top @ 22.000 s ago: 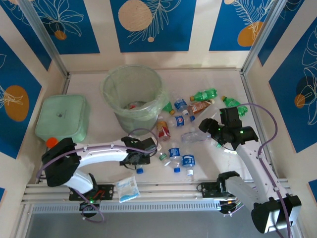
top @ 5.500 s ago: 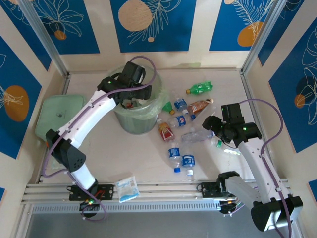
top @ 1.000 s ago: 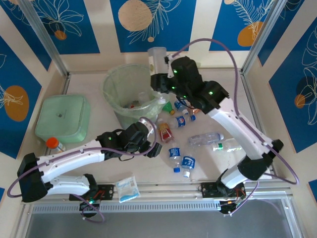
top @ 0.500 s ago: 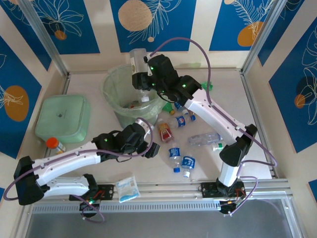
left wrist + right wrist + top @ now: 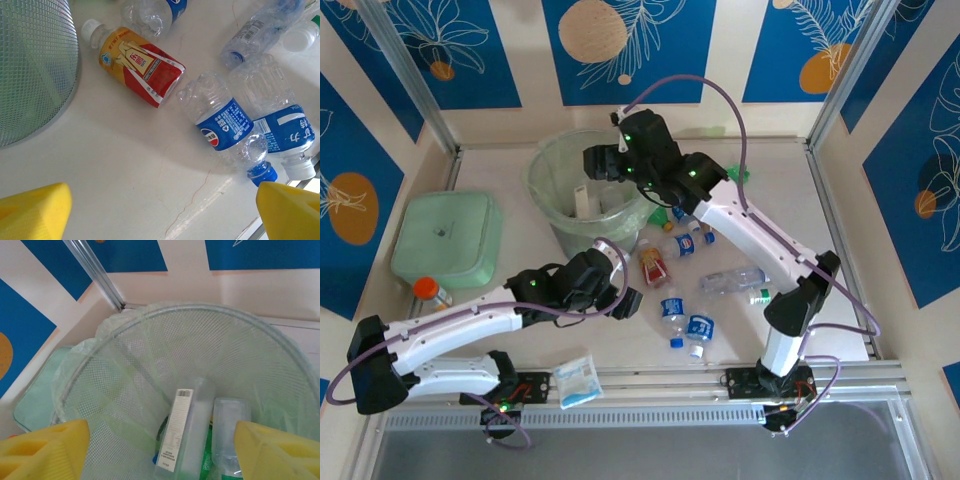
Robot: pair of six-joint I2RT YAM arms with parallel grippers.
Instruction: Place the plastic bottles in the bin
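The bin (image 5: pixel 552 160), a pale-green mesh bucket with a clear liner, stands at the back left of the middle. My right gripper (image 5: pixel 596 160) hangs open over its mouth. In the right wrist view its yellow fingertips (image 5: pixel 43 450) stand wide apart above a clear bottle with a white label (image 5: pixel 186 435), which leans loose inside the bin (image 5: pixel 200 310) beside another clear bottle (image 5: pixel 229 432). My left gripper (image 5: pixel 624 300) is open low over bare table. Just beyond it lie a red-labelled bottle (image 5: pixel 140 65) and two blue-labelled bottles (image 5: pixel 225 125). More plastic bottles (image 5: pixel 733 279) lie scattered to the right of the bin.
A flat pale-green lidded box (image 5: pixel 445 238) sits at the left, with an orange-capped item (image 5: pixel 428 290) in front of it. A blue-white sachet (image 5: pixel 577 380) lies by the front rail. Green and brown-labelled bottles (image 5: pixel 734 173) lie behind the right arm. Walls close in the table.
My right gripper has opened over the bin and the clear white-labelled bottle has dropped from it into the bin. The left arm has risen.
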